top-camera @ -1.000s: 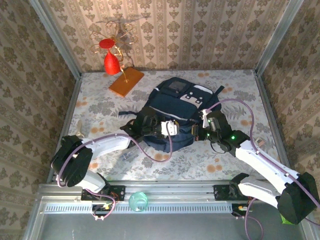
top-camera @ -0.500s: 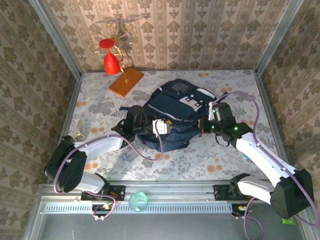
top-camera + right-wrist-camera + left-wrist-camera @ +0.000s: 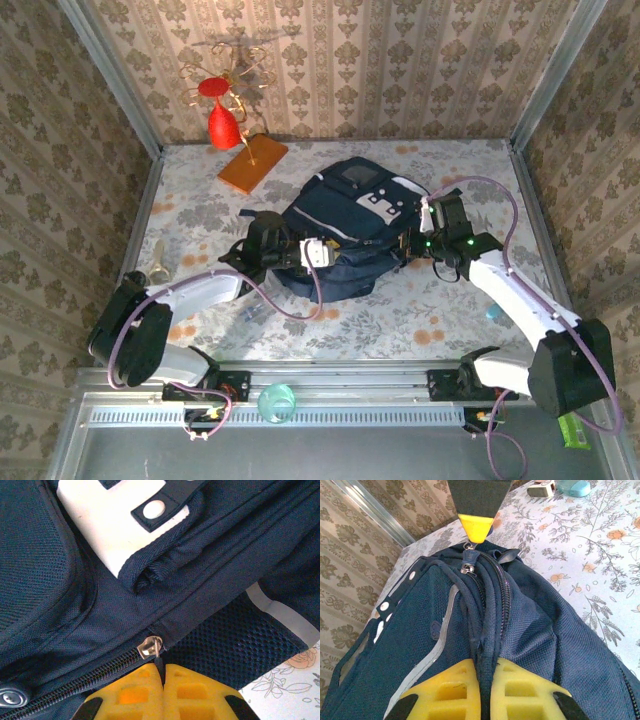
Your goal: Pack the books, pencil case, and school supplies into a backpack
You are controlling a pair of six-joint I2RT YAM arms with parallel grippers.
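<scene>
Left pincer [image 3: 485, 672]: fully closed, its yellow fingers [image 3: 447, 690] pressed together on a dark rolled seam of the large navy-blue fabric backpack [image 3: 535, 630]. The seam runs straight ahead from the fingertips, alongside the closed zip track. In the overhead view this pincer [image 3: 335, 255] sits on the near left part of the backpack [image 3: 355, 205].

Right pincer [image 3: 163, 672]: fully closed, gripping the thin dark zip pull [image 3: 159, 662] that hangs from a silver metal slider [image 3: 151, 646] just ahead of its fingertips. Beyond the slider lie a folded navy strap and a white patch with a snap tab [image 3: 115, 525]. The left wrist view shows this pincer [image 3: 476, 526] at the far end of the zip, directly opposite the left pincer. Overhead, it [image 3: 408, 245] is at the backpack's right side.

The backpack lies flat on the floral-patterned bench [image 3: 450, 310], between the two pincers.

Far beyond the left pincer, to its left, an orange flat slab [image 3: 252, 165] rests on the bench, with a red ornament [image 3: 222, 118] behind it.
</scene>
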